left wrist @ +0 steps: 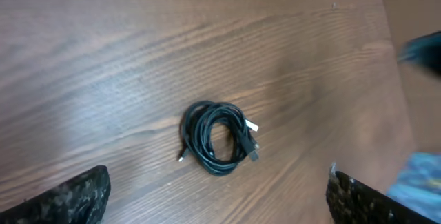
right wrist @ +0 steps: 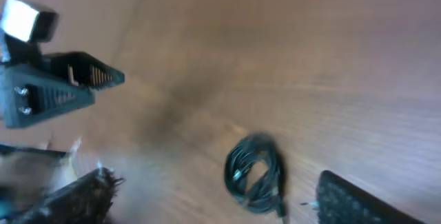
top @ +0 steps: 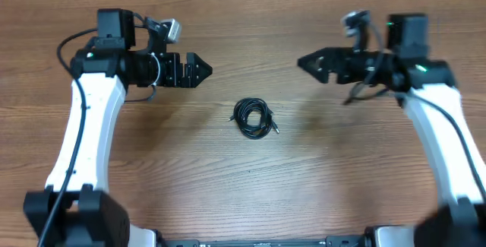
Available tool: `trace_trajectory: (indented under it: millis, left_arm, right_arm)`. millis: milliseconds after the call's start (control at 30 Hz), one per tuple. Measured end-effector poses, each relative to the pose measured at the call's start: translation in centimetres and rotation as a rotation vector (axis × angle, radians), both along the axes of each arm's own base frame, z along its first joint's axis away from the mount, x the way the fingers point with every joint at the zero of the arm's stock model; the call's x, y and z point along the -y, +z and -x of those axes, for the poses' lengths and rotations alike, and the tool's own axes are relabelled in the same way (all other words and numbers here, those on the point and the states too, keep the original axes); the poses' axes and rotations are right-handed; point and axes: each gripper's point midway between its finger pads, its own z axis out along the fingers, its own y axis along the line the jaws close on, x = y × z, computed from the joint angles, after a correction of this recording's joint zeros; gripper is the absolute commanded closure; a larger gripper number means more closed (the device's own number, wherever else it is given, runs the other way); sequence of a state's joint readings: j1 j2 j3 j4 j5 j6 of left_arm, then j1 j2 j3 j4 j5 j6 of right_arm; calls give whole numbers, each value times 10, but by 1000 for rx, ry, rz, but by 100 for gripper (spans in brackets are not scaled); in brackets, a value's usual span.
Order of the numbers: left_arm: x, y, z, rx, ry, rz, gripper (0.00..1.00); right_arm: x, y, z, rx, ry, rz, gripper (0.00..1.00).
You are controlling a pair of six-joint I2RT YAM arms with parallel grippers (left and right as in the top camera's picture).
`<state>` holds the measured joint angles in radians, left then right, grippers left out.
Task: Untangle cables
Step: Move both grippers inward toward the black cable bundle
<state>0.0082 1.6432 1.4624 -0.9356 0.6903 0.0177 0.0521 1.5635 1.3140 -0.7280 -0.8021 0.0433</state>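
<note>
The cables (top: 254,118) lie as one small black coil on the wooden table, midway between the two arms. The coil also shows in the left wrist view (left wrist: 217,138), with silver-tipped plugs at its right side, and blurred in the right wrist view (right wrist: 255,173). My left gripper (top: 205,70) is up and to the left of the coil, open and empty, well apart from it; its fingertips (left wrist: 217,196) frame the table below the coil. My right gripper (top: 302,62) is up and to the right of the coil, open and empty (right wrist: 220,196).
The wooden table (top: 250,194) fills the overhead view. The left arm's gripper shows in the right wrist view (right wrist: 62,86) at the left. A blurred blue shape (left wrist: 420,176) lies at the right edge of the left wrist view.
</note>
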Motion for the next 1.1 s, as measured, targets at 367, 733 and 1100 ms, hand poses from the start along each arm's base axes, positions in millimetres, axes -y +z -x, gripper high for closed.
trace_trajectory:
  millis: [367,733,1100]
  left_arm:
    - [5,-76,-13,-294,81,71,0]
    - [5,-94,-12,-359,93,76,0]
    - [8,-96,-15,-338,86,55,0]
  right_arm:
    - [-83,-147,-4,-200,138,220,35]
    - [-102,-204,5,-223,131,404,70]
    - [-114,-188,0,-241,126,333,96]
